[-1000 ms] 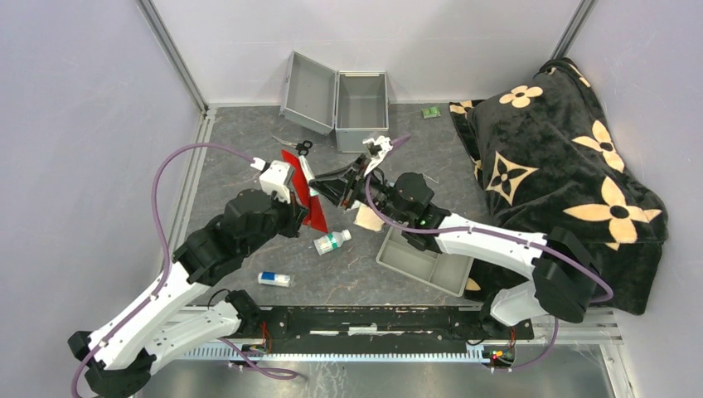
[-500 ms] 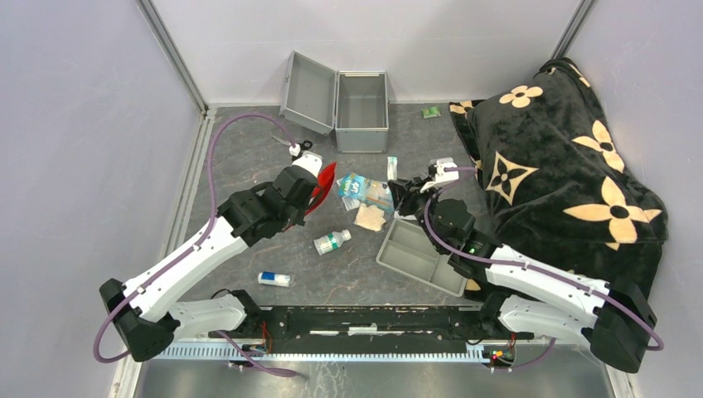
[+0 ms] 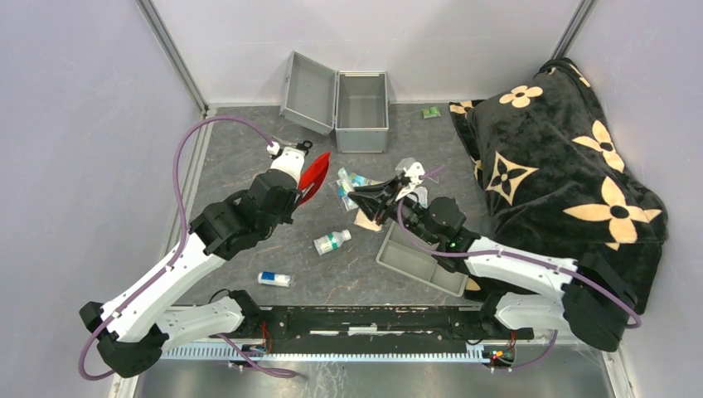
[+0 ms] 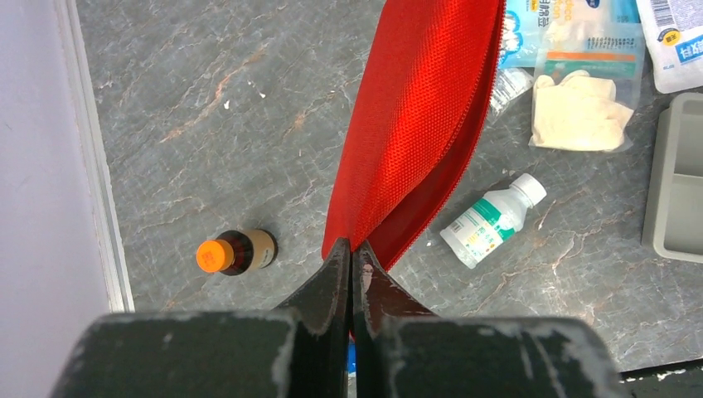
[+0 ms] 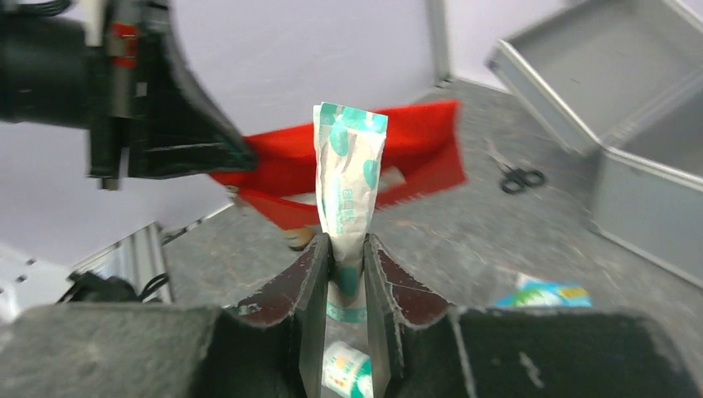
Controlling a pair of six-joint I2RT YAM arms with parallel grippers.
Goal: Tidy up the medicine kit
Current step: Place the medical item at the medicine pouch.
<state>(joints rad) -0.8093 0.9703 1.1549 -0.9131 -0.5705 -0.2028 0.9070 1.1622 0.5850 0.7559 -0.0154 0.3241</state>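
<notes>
The medicine kit (image 3: 362, 99) stands open at the back of the table, its lid (image 3: 308, 80) swung out to the left; the right wrist view shows the medicine kit (image 5: 630, 108) with nothing visible inside. My left gripper (image 4: 351, 249) is shut on the edge of a red pouch (image 4: 423, 116), which hangs open above the table. In the top view the left gripper (image 3: 300, 192) sits left of centre. My right gripper (image 5: 348, 245) is shut on a white and green tube (image 5: 348, 166), held upright just in front of the red pouch (image 5: 406, 157). From above, the right gripper (image 3: 356, 197) points left.
A grey divided tray (image 3: 423, 257) lies at front right, and a white bottle (image 3: 332, 241) and a small blue-white box (image 3: 274, 279) nearer the front. A brown bottle (image 4: 236, 251), a glove packet (image 4: 580, 108) and scissors (image 5: 518, 176) lie around. A black flowered blanket (image 3: 564, 174) fills the right side.
My right arm swung away to the right and has come back left, carrying the tube toward the pouch. My left arm shifted and tilted the red pouch while keeping hold.
</notes>
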